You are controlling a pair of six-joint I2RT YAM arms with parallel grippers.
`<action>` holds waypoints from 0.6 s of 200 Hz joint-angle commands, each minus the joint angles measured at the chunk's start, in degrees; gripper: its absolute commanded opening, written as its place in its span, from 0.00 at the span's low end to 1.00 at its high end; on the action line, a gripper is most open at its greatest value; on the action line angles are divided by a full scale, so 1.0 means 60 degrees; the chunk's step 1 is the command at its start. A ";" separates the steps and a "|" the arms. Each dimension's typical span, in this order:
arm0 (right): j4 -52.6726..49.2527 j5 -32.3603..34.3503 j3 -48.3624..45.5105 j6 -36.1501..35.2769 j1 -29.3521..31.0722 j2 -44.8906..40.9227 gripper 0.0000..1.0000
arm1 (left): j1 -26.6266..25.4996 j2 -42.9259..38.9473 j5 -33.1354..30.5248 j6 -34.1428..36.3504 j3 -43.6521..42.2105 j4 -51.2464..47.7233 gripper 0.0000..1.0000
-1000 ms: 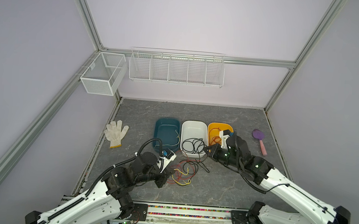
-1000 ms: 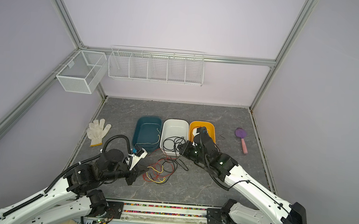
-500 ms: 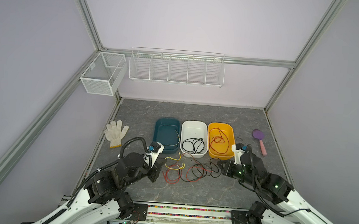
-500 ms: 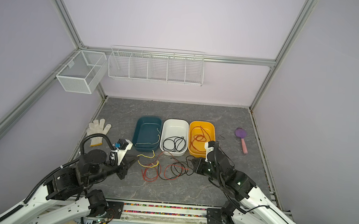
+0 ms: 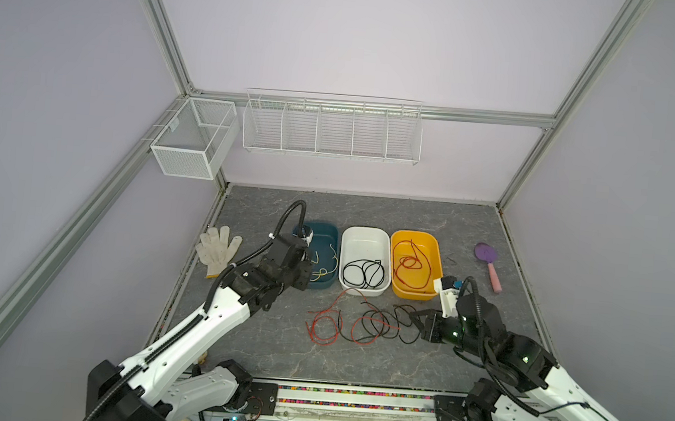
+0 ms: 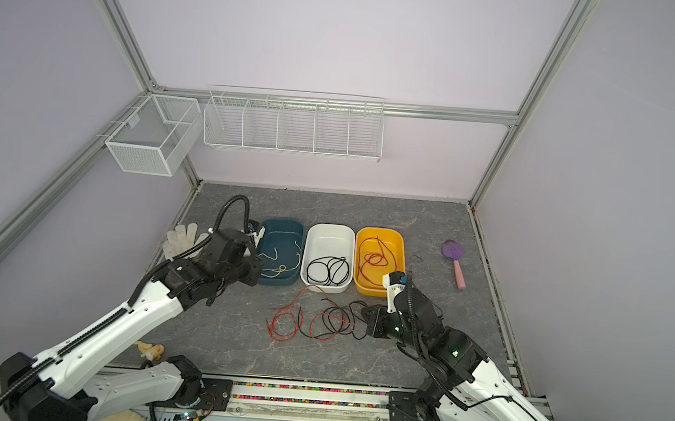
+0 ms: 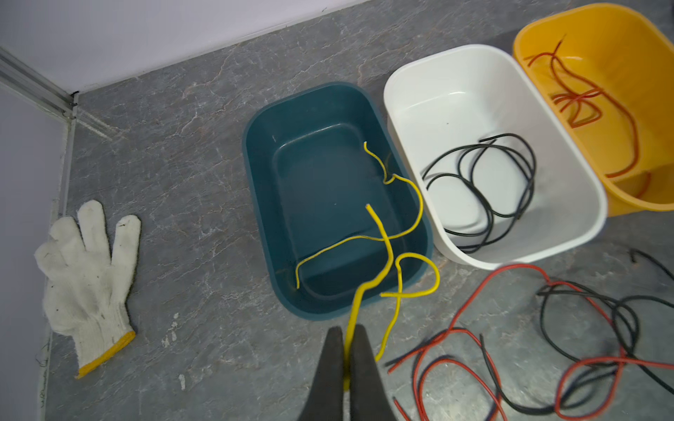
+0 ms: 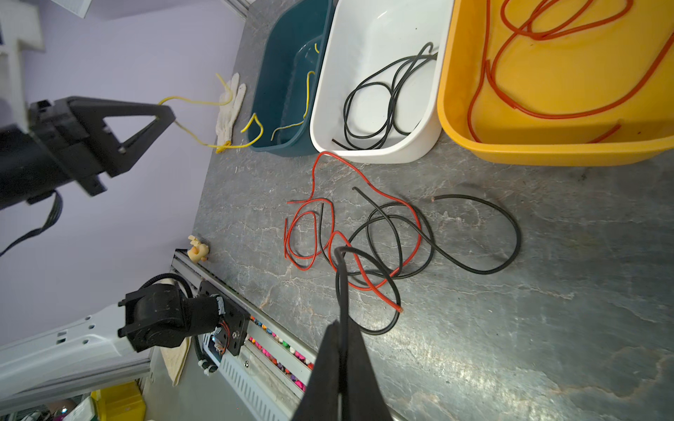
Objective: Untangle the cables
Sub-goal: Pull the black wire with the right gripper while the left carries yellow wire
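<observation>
— How far along?
— On the table (image 5: pixel 369 214), the teal tub (image 7: pixel 255 182), white tub (image 7: pixel 547 248) and orange tub (image 7: pixel 638 204) hold sorted cables. A red-and-black tangle (image 5: pixel 371 325) lies before them (most of what's left, I judge).
— Fingers?
— My left gripper (image 7: pixel 344 331) clenches a yellow cable (image 7: pixel 391 251) over the teal tub's near rim. My right gripper (image 8: pixel 343 324) pinches a black cable (image 8: pixel 341 284) rising from the tangle.

Hidden from you
In both top views your left arm (image 5: pixel 231 310) covers its own jaws; the orange bin (image 7: pixel 627 43) runs off the left wrist view's edge.
</observation>
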 commanded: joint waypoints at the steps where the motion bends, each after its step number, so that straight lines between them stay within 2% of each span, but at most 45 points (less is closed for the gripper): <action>1: -0.0024 -0.0426 -0.0078 -0.0440 0.0076 -0.0058 0.07 | 0.0265 0.1016 -0.0342 0.0416 0.0595 0.0338 0.00; 57: 0.0024 -0.0690 -0.0111 -0.0817 0.0348 0.0295 0.07 | 0.0545 0.3068 -0.0824 0.0550 0.1470 0.0593 0.00; 120: 0.0137 -0.0487 -0.0117 -0.1029 0.0778 0.0623 0.07 | 0.0647 0.4503 -0.1039 0.0625 0.2067 0.0709 0.00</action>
